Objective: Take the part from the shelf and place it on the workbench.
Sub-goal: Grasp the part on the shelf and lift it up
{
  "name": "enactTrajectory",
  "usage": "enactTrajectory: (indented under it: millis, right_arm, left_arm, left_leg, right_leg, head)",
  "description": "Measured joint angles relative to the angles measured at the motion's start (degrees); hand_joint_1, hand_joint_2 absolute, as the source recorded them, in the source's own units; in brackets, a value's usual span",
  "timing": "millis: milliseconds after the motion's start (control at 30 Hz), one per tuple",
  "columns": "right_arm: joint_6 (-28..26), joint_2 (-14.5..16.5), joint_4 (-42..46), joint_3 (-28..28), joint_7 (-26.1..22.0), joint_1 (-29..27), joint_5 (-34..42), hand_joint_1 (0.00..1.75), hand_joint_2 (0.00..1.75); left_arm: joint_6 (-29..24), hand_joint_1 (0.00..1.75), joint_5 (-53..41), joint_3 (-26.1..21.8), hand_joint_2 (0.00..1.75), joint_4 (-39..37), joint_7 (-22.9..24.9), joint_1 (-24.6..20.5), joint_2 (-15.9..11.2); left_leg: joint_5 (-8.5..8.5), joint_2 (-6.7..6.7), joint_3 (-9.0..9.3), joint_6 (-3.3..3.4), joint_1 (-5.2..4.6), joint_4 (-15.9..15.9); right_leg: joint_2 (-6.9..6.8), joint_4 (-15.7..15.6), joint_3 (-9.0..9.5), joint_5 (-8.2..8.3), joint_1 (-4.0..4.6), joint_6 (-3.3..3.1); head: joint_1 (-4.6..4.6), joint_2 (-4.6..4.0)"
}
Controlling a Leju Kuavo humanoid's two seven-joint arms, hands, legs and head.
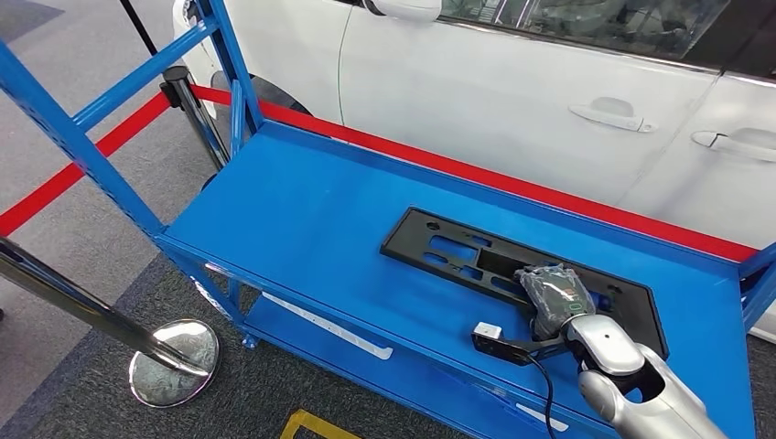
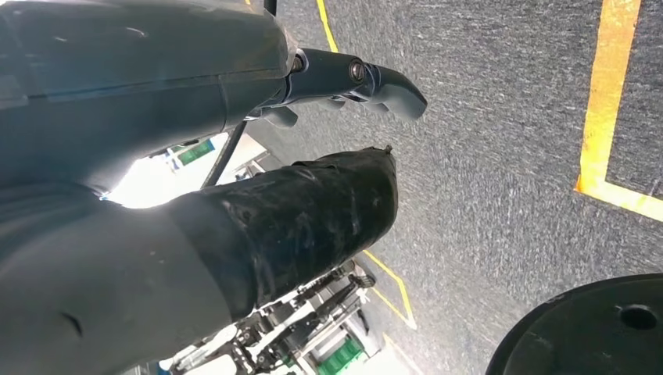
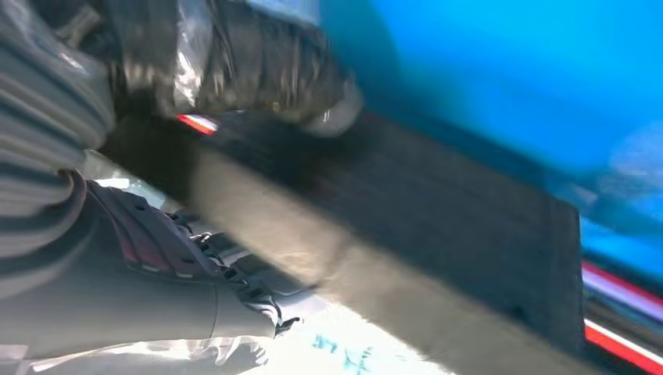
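At the near right corner of the head view, the robot's silver right arm (image 1: 641,389) comes up from below, with a small camera box (image 1: 488,332) and its black cable fixed at the wrist. Just beyond it the right hand (image 1: 552,294), under its grey ribbed cover, lies on the black part (image 1: 458,251), a long flat plastic panel with several cut-outs. The hand sits over the part's right half, toward its near edge. In the right wrist view, which is blurred, the right hand (image 3: 227,70) has its dark thumb above the part (image 3: 438,226) and other fingers below its edge, so it seems to grip the panel, though the blur leaves that short of certain.

The part lies flat on the blue shelf (image 1: 302,219), slantwise, its left end pointing toward the middle of the surface and its right end near the far right rim.

The left hand (image 2: 313,133) hangs over grey carpet with yellow floor lines (image 2: 606,101); its thumb and fingers are apart and nothing is between them.

Past the shelf's far edge runs a red barrier belt (image 1: 494,174), and behind that stands a white car (image 1: 512,91) with two door handles. To the left, on the floor, rests a chrome stanchion base (image 1: 174,361).
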State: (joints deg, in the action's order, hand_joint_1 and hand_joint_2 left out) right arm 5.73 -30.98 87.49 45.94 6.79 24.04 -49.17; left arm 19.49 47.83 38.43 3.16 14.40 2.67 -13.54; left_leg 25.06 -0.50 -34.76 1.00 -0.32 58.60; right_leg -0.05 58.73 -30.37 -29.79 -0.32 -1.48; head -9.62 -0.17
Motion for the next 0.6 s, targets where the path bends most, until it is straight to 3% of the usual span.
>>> enactTrajectory:
  millis: [133,267,600]
  right_arm:
    - [-0.09,0.32,0.96,-1.00,-0.11,-0.81,-0.12,1.75,1.75]
    - [-0.11,0.45,1.62,-1.38,-0.29,-1.23,-0.15,1.75,1.75]
    - [-4.59,1.41,6.23,-3.81,-4.98,-4.65,1.53,1.75,1.75]
  left_arm:
    - [-0.04,0.00,0.25,-0.03,0.00,-0.28,-0.17,0.00,0.12]
    - [-0.08,0.00,0.51,-0.03,1.75,-0.53,-0.26,-0.01,0.21]
    - [0.31,0.00,-0.19,0.08,1.75,-0.65,-0.75,0.03,0.32]
  left_leg:
    - [0.00,0.00,0.01,0.00,0.00,0.00]
    - [0.00,0.00,0.02,0.00,0.00,0.00]
    - [0.00,0.00,0.02,0.00,0.00,0.00]
  right_leg:
    - [0.01,0.00,0.01,0.00,0.00,0.00]
    - [0.01,0.00,0.03,0.00,-0.01,0.00]
    - [0.03,0.00,0.01,0.00,-0.01,0.00]
  head:
    - [0.00,0.00]
    - [0.00,0.00]
    - [0.00,0.00]
